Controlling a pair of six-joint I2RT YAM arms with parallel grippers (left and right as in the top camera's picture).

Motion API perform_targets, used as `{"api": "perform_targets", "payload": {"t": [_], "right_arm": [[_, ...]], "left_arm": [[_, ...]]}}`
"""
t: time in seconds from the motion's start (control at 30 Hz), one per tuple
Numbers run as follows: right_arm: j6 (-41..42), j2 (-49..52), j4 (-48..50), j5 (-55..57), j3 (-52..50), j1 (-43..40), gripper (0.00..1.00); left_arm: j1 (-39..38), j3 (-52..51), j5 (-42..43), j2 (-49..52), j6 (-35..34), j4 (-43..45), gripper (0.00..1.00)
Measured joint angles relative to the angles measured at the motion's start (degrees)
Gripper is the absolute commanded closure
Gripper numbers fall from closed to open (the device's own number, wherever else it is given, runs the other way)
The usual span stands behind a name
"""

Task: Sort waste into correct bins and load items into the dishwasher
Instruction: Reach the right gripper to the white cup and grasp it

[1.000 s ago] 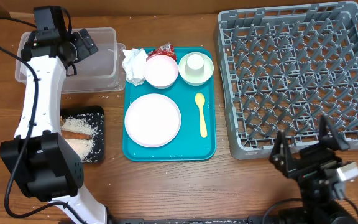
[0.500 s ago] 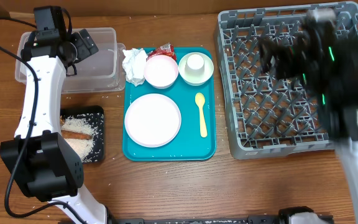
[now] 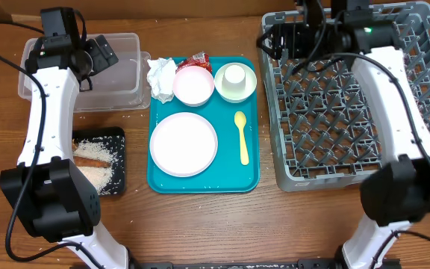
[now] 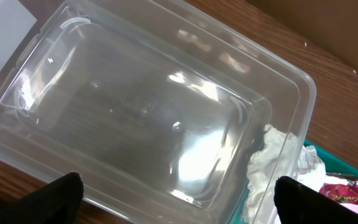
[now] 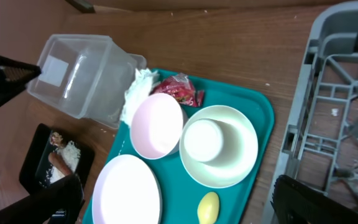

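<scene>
White small cup [image 3: 234, 75], seated in a pale bowl [image 3: 246, 91] at the teal tray's [image 3: 252, 175] far right corner: right hand [image 3: 273, 39], spread wide, hovers over the grey dish rack's [image 3: 327, 134] far left corner and is best lowered squarely to straddle the cup alone; left hand [image 3: 101, 52], likewise spread, hangs over the clear tub [image 3: 129, 93].

The tub [image 4: 154, 118] is seen to be clear, glossy plastic with bright reflections. The bench [image 3: 200, 228] is grained brown wood. Smooth plastic is shown by the teal tray [image 3: 231, 176], matt grey plastic by the dish rack [image 3: 327, 127]. The napkin [image 3: 161, 75] is crumpled white paper, the red wrapper [image 5: 179, 89] shiny and creased, the plate [image 3: 184, 144] smooth and white.
</scene>
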Motion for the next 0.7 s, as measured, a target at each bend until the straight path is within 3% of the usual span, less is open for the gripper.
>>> {"api": "perform_targets", "payload": {"t": [0.17, 0.5, 0.7], "right_arm": [[1.70, 3.43, 0.15, 5.60, 0.00, 2.99, 0.00], [9.53, 8.04, 5.55, 32.87, 0.09, 18.91, 0.00], [16.52, 10.29, 8.31, 40.22, 0.09, 19.80, 0.00]], "left_arm": [[0.00, 0.00, 0.00, 0.00, -0.02, 0.00, 0.00], [0.00, 0.00, 0.00, 0.00, 0.00, 0.02, 0.00], [0.00, 0.00, 0.00, 0.00, 0.00, 0.00, 0.00]]}}
